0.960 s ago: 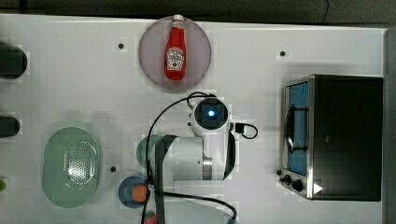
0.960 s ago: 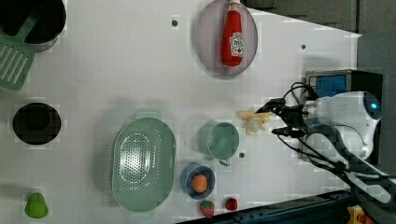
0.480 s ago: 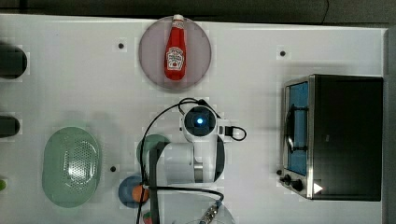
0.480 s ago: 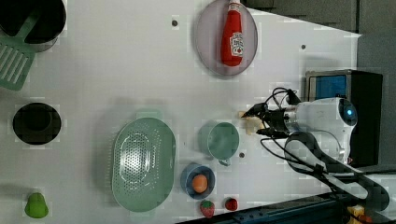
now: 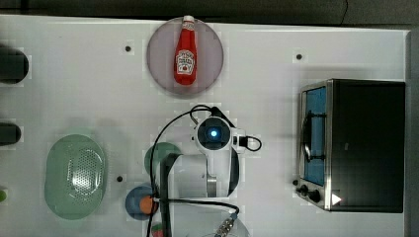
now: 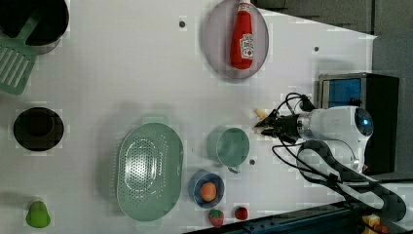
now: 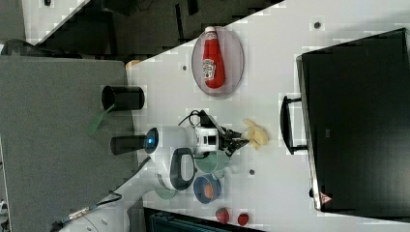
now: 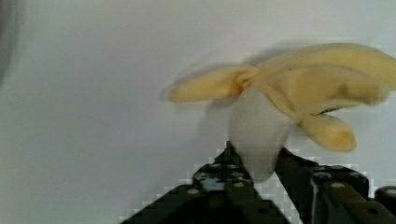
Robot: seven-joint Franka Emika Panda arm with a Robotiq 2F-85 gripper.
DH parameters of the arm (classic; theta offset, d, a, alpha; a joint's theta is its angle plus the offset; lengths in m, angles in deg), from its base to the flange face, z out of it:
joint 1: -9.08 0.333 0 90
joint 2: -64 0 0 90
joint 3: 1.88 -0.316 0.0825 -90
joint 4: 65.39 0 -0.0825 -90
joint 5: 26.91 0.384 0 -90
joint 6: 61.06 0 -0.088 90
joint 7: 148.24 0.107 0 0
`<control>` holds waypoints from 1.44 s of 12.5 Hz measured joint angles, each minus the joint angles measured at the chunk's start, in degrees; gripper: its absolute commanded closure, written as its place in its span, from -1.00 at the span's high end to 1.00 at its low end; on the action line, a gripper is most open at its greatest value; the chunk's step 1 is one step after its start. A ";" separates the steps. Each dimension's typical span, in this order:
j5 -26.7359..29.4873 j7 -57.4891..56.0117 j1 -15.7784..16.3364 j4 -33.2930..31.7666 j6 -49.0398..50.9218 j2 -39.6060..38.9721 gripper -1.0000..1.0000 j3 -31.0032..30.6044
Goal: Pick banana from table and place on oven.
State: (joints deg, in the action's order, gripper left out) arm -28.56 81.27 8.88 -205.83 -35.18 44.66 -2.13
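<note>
Low over the table (image 7: 270,63), hand (image 8: 254,161) level, fingers clamped on the banana's (image 8: 299,88) whitish core.

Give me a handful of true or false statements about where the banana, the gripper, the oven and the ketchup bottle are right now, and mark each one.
1. The gripper has its fingers on either side of the banana core. True.
2. The banana already lies on top of the oven. False: it is beside the oven's handle, and the oven's black top is bare.
3. The ketchup bottle lies on a round plate. True.
4. The oven door is open. False: the door sits closed against the front.
5. The orange fruit sits in the green colander. False: it sits in a small blue bowl.
</note>
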 measured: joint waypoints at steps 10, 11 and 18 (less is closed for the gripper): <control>-1.19 0.28 0.62 6.38 28.65 23.29 -0.58 -1.02; -0.75 0.28 0.82 9.85 35.28 27.51 -0.58 -0.93; -0.02 -5.28 1.16 36.59 51.86 32.42 -0.58 10.85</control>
State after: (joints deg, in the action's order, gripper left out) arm -28.58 75.99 10.04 -169.24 16.68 77.08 8.73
